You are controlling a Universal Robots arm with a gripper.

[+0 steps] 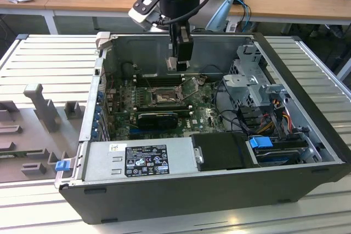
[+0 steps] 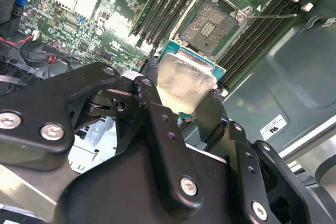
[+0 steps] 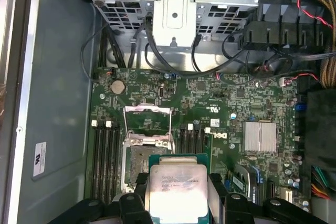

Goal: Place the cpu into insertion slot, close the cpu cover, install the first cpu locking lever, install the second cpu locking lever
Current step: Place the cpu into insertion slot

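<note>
My gripper (image 1: 178, 63) hangs inside the open computer case (image 1: 307, 152), above the motherboard near the case's back wall. It is shut on the cpu (image 3: 176, 190), a flat square chip with a pale metal top, gripped by two opposite edges between black fingers (image 2: 152, 103). In the second wrist view the cpu (image 2: 184, 80) sits a little short of the insertion slot (image 2: 212, 24), which lies bare and dark. The cpu cover (image 3: 148, 123) stands swung up at the slot's (image 3: 137, 163) far side. A thin locking lever (image 2: 273, 16) sticks out free beside the slot.
Long black memory slots (image 3: 105, 156) flank the socket. A black expansion card (image 1: 158, 118) lies in front of it, a silver heatsink (image 3: 260, 137) nearby. A metal drive cage (image 1: 249, 80) with cables fills the exterior view's right; the power supply (image 1: 137, 160) lines the front.
</note>
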